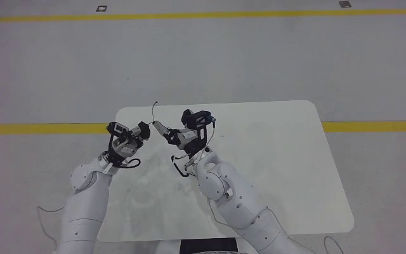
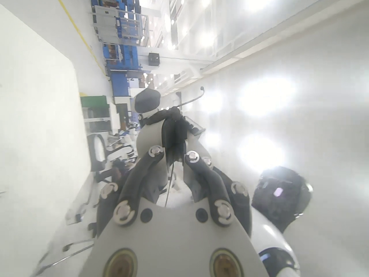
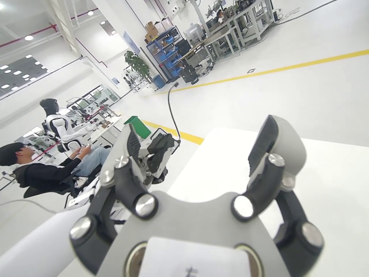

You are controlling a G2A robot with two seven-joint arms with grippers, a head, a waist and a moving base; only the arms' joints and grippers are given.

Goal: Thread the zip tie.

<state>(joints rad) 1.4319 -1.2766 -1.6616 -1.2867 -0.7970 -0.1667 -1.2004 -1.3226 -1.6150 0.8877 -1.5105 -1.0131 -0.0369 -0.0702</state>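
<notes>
The left gripper (image 2: 173, 125) pinches the black zip tie (image 2: 192, 99) above the table (image 1: 279, 165); just beside it, the right gripper (image 3: 200, 142) is spread wide.

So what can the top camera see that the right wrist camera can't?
Top view: the white table nearly whole, with both arms over its far left part. Right wrist view: the right tool up close, wide open, ribbed pads facing each other, plus shelves and a green bin behind. Both: the black zip tie sticking up from the shut left tool, and a yellow floor line.
</notes>
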